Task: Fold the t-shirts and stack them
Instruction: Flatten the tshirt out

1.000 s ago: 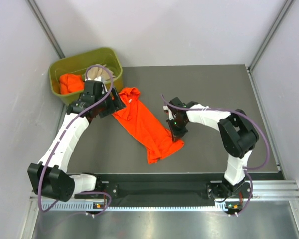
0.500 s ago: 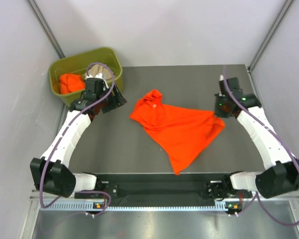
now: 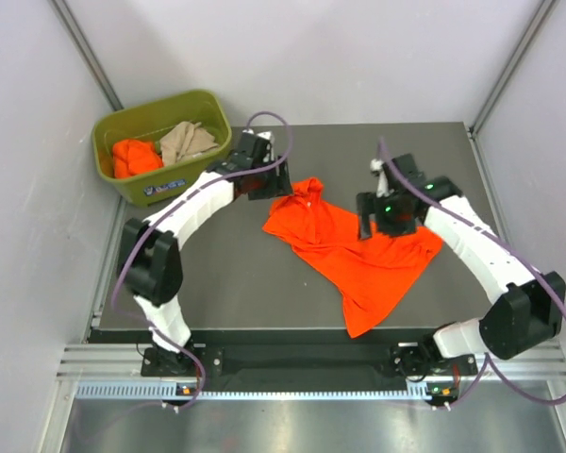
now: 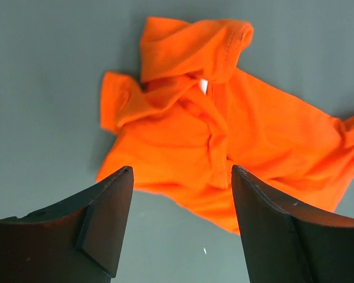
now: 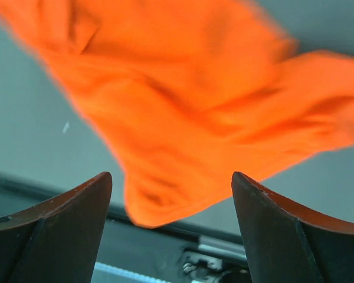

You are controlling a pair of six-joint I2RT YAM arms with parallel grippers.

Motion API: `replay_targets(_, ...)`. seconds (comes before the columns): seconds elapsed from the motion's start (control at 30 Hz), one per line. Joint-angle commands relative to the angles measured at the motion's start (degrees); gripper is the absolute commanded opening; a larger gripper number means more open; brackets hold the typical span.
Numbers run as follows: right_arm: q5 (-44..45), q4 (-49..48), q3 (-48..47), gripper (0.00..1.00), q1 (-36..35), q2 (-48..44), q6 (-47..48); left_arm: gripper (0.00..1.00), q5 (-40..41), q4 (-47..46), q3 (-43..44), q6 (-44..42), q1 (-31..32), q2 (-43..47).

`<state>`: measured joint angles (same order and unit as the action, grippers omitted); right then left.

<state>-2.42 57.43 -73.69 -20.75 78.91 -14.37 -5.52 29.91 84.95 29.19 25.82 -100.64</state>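
Observation:
A bright orange t-shirt [image 3: 358,260] lies crumpled and partly spread on the dark table [image 3: 217,274], its bunched collar end at the back left. My left gripper [image 3: 272,184] hovers open by that collar end; in the left wrist view the shirt [image 4: 224,135] lies just beyond the open gripper [image 4: 182,171]. My right gripper [image 3: 382,222] hangs open above the shirt's right half. In the blurred right wrist view the shirt [image 5: 194,100] sits below the open gripper [image 5: 171,177]. Nothing is between either pair of fingers. Another orange t-shirt [image 3: 132,157] and a beige one [image 3: 187,142] lie in the bin.
The olive-green plastic bin [image 3: 208,102] stands at the table's back left corner. Grey walls close in the table on the left, back and right. The arm bases and a metal rail [image 3: 311,363] run along the near edge.
My right gripper opened, let go of the orange shirt and moved left over it. My left arm swung from the bin to the shirt's collar end. The shirt has settled on the table.

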Motion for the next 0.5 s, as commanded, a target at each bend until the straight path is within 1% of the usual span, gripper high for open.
replay_targets(0.0, -8.3, -3.18, 6.69, 0.82, -7.27, 0.36, -3.2, 0.73, 2.52, -2.31, 4.87, -3.79, 1.33, -4.47)
replay_targets(0.07, -8.22, -4.69, 8.99, 0.81, -11.74, 0.54, -5.04, 0.74, 6.9, -2.49, 6.62, -5.88, 1.86, -7.45)
replay_targets(0.13, -8.39, -7.05, 12.16, 0.81, -13.69, 0.98, -6.36, 0.75, 8.85, -3.45, 7.42, -8.26, 2.48, -9.3)
replay_targets(0.17, -8.74, -7.85, 13.12, 0.81, -15.09, 1.24, -7.59, 0.75, 9.21, -3.28, 8.82, -10.01, 2.39, -11.4)
replay_targets(0.27, -9.45, -9.61, 15.85, 0.8, -17.29, 2.64, -8.83, 0.75, 10.96, -2.23, 11.72, -11.86, 2.48, -15.62)
replay_targets(0.33, -9.89, -9.88, 16.56, 0.8, -18.27, 4.13, -8.74, 0.75, 10.62, -1.88, 12.61, -12.49, 2.48, -17.3)
replay_targets(0.47, -7.96, -10.32, 16.39, 0.8, -20.9, 7.04, -8.48, 0.72, 10.18, -2.66, 14.54, -13.45, 2.39, -21.16)
